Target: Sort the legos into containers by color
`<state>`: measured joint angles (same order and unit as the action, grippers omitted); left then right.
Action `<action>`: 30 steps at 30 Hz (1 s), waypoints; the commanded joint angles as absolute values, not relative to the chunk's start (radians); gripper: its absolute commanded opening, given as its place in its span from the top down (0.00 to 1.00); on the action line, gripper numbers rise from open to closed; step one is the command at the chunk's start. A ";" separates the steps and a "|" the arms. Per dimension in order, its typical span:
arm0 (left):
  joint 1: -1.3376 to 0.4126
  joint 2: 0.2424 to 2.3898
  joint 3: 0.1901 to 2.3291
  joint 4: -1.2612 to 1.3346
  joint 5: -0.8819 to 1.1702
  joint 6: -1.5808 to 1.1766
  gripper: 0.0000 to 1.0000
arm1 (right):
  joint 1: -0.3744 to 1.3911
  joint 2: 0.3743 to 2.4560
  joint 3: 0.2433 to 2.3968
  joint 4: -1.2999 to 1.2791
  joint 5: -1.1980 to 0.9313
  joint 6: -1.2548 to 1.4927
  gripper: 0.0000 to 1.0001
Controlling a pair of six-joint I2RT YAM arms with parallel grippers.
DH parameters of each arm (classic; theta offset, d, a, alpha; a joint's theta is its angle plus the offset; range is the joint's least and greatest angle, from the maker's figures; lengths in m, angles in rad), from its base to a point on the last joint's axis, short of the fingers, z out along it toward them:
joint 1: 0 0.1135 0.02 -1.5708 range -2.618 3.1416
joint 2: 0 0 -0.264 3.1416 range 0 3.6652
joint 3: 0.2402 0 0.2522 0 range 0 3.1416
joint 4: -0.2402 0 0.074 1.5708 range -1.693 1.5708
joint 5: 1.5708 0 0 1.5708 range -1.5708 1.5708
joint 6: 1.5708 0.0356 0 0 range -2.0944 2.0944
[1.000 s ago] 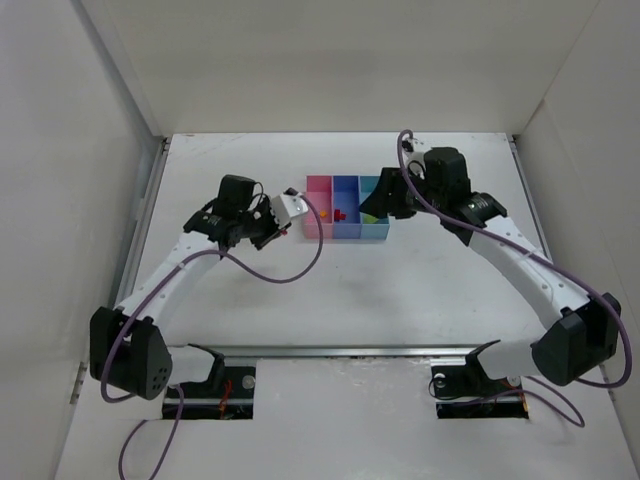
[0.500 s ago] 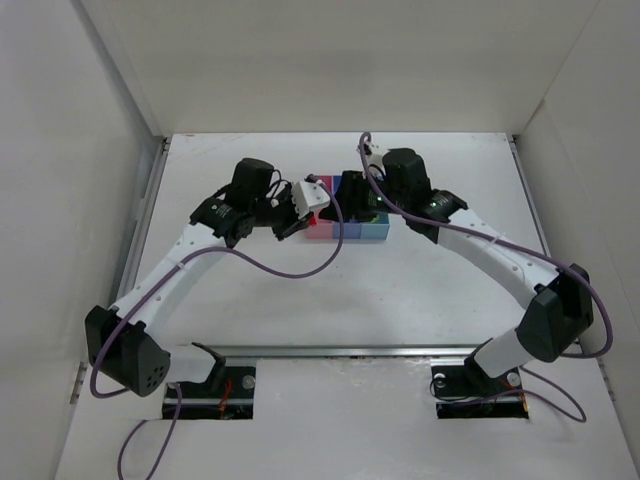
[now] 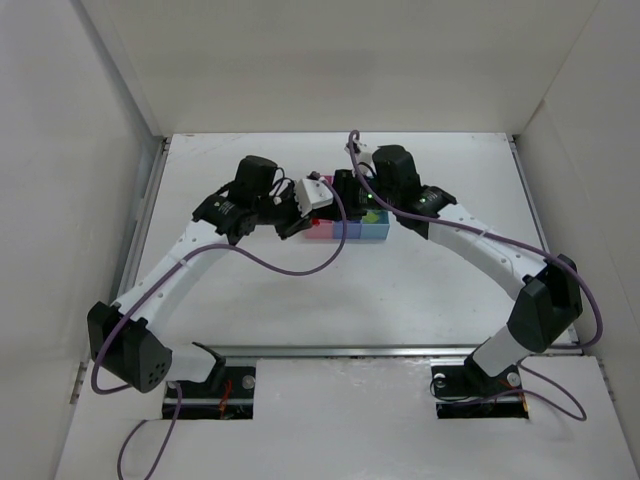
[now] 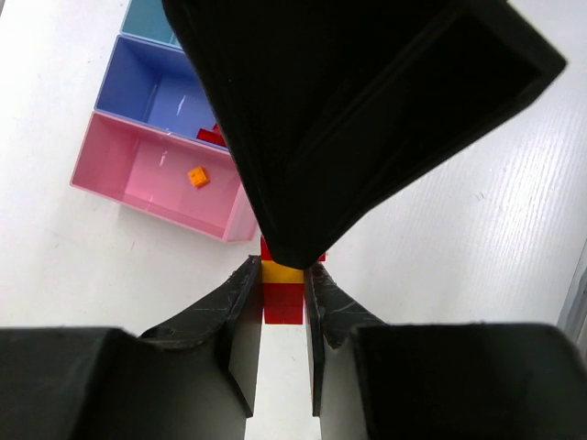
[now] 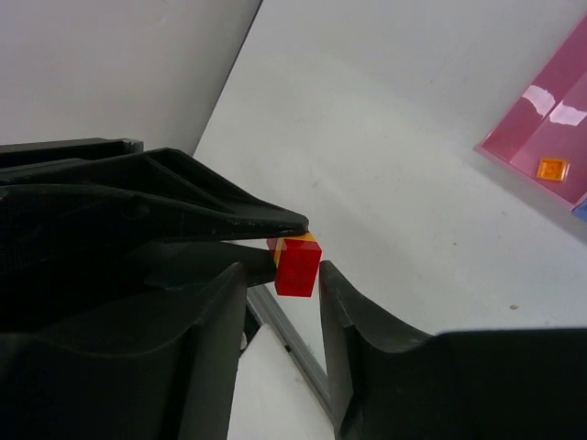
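Your left end effector (image 4: 282, 275) is clamped on a red-yellow-red stack of bricks (image 4: 282, 304), long axis running 12 to 6 in its wrist view. Your right end effector (image 5: 282, 269), fingers apart, straddles the stack's red tip from 12 o'clock. The tray (image 4: 147, 197) lies at 10 o'clock.

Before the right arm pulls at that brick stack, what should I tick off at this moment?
1. Left tool clamped on the brick stack: ok.
2. Right tool straddles the stack's red end: ok.
3. Right tool closed on that end: not ok, a gap shows beside the brick.
4. Orange brick lies in the pink bin: ok.
5. Cyan bin contents: cannot tell, mostly hidden.
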<state>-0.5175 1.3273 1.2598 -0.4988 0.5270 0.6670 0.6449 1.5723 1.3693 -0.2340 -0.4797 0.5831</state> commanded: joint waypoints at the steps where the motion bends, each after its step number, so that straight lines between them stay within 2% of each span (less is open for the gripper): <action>1: -0.522 1.322 1.301 -0.485 0.549 0.653 1.00 | 0.655 1.565 1.405 -0.175 -0.506 0.586 0.58; 3: -0.522 1.322 1.301 -0.485 0.540 0.644 1.00 | 0.655 1.565 1.405 -0.175 -0.506 0.577 0.60; 7: -0.522 1.322 1.301 -0.465 0.531 0.635 1.00 | 0.655 1.555 1.405 -0.175 -0.526 0.577 0.52; 20: -0.522 1.331 1.330 -0.465 0.574 0.561 1.00 | 0.655 1.555 1.378 -0.175 -0.508 0.577 0.56; 24: -0.522 1.331 1.339 -0.465 0.583 0.551 1.00 | 0.655 1.546 1.367 -0.175 -0.508 0.577 0.49; 27: -0.522 1.331 1.348 -0.465 0.592 0.540 1.00 | 0.655 1.546 1.367 -0.175 -0.508 0.577 0.49; 30: -0.522 1.331 1.359 -0.456 0.615 0.517 1.00 | 0.655 1.546 1.358 -0.175 -0.508 0.577 0.56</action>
